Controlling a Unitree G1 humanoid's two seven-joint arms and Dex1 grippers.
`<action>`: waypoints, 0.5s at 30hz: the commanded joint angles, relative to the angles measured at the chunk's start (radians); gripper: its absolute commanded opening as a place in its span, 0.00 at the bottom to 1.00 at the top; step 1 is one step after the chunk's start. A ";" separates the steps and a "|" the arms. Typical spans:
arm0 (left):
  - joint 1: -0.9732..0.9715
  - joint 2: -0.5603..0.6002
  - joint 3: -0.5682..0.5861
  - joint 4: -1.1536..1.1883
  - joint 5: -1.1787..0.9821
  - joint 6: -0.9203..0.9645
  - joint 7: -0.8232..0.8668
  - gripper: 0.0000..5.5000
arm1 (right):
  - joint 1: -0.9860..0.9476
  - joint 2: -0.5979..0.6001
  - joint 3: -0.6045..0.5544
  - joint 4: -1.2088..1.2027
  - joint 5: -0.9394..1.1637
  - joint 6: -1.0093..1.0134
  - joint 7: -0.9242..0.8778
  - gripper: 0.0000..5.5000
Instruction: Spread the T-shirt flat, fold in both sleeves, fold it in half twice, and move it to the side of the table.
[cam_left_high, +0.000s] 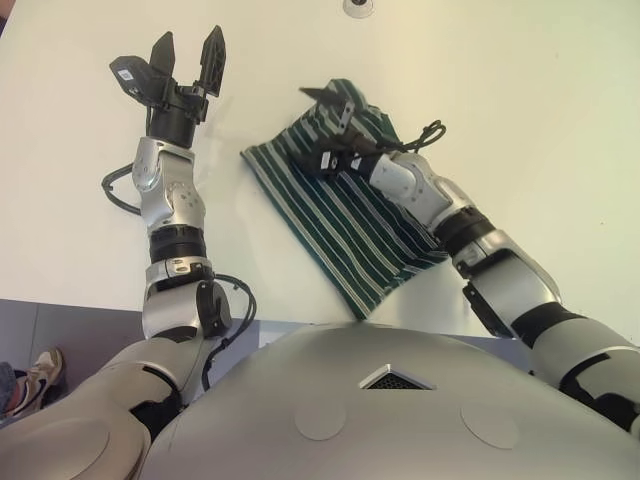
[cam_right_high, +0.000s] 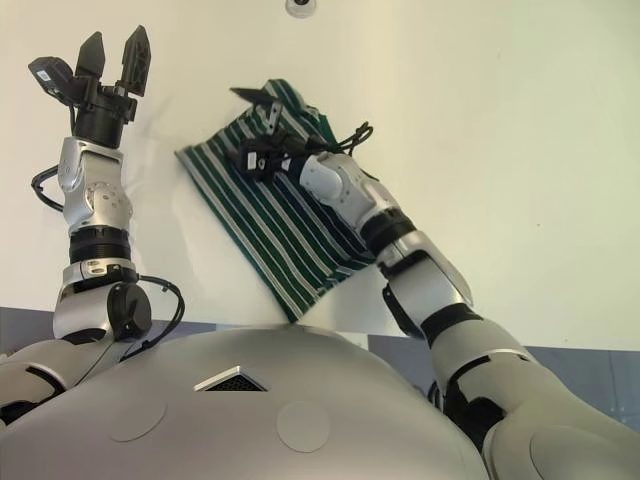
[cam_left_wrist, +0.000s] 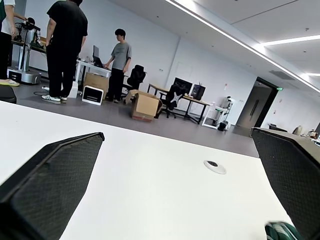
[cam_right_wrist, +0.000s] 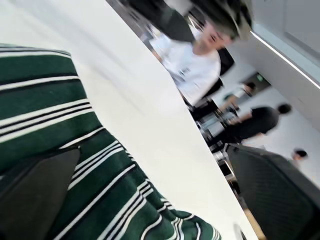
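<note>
The green T-shirt (cam_left_high: 345, 225) with white stripes lies folded into a long rectangle on the white table (cam_left_high: 540, 120), slanting from the middle toward the near edge. My right gripper (cam_left_high: 328, 100) hangs open just over the shirt's far end, its fingers (cam_right_wrist: 35, 195) spread wide above the striped cloth (cam_right_wrist: 115, 200) with nothing between them. My left gripper (cam_left_high: 190, 38) is raised over bare table to the left of the shirt, also open and empty, its fingers (cam_left_wrist: 50, 185) pointing away from me. A corner of the shirt (cam_left_wrist: 280, 232) shows beside it.
A round cable grommet (cam_left_high: 357, 6) is set into the table at the far edge, beyond the shirt. The table's near edge (cam_left_high: 90, 298) runs just in front of me. Bare tabletop lies on both sides of the shirt.
</note>
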 joint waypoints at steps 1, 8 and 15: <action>-0.020 -0.001 -0.004 0.013 0.009 -0.011 0.005 0.98 | -0.067 0.003 -0.068 0.264 0.001 0.117 -0.125 0.98; -0.016 -0.004 -0.009 0.014 0.015 -0.025 0.003 0.98 | -0.155 0.017 -0.178 0.394 0.060 0.125 -0.233 0.98; 0.018 -0.006 -0.040 -0.010 0.052 -0.073 0.007 0.98 | -0.136 0.021 -0.243 0.332 0.122 0.063 -0.201 0.98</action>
